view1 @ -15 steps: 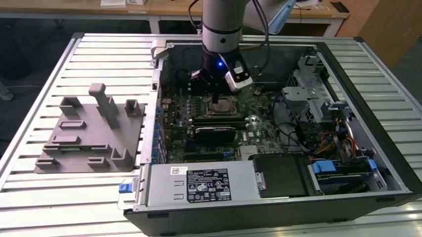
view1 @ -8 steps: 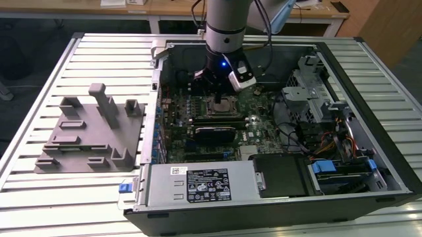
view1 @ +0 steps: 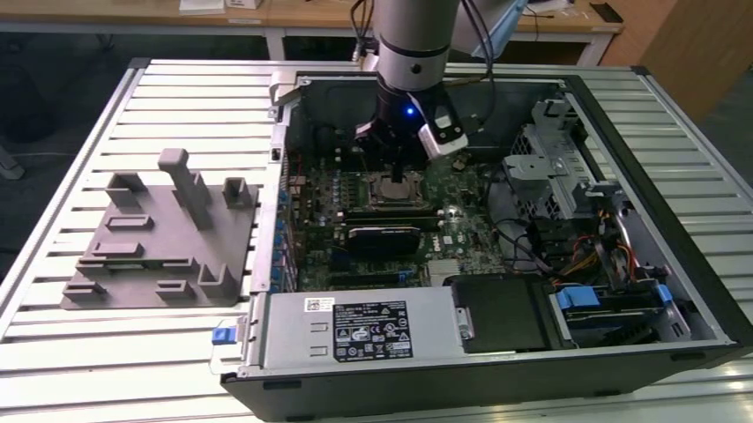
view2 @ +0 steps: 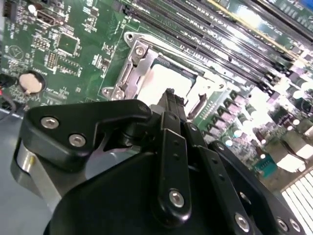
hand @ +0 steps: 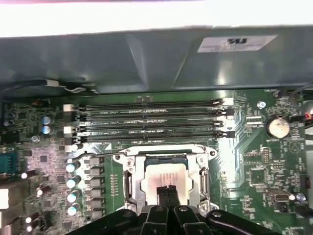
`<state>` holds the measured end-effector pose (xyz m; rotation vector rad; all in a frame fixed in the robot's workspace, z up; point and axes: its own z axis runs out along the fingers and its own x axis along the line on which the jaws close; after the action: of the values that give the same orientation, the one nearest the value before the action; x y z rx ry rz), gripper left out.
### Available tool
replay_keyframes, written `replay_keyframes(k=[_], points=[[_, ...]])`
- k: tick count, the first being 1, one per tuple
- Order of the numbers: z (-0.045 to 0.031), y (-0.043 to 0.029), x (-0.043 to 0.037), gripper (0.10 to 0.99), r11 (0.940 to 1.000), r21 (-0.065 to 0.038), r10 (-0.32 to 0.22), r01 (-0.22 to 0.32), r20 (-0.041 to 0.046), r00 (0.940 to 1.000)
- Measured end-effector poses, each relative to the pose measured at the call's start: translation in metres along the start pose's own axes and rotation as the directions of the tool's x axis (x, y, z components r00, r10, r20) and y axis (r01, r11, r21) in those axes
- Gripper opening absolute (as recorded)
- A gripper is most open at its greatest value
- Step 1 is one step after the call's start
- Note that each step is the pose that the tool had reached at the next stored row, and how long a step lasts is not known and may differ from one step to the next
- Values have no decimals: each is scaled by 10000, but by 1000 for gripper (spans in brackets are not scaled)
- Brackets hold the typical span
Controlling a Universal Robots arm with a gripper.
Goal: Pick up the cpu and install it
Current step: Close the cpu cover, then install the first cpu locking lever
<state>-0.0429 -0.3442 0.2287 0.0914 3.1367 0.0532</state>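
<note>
Silver cpu (hand: 166, 175) inside motherboard socket (hand: 128, 185)

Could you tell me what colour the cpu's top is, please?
The small flat square cpu is pale silver-white on top, clearest in the first wrist view.

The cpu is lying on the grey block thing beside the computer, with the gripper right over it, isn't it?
No. The cpu is not on the grey fixture; it sits in the socket on the motherboard, as the first wrist view shows. The gripper is right over it.
</note>
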Motion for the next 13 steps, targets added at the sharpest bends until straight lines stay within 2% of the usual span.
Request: replay_keyframes(k=[4, 13], points=[[-85, 3, 0, 106, 10000, -6, 0, 0, 0, 10000], [-90, 3, 0, 106, 10000, -8, 0, 0, 0, 10000]])
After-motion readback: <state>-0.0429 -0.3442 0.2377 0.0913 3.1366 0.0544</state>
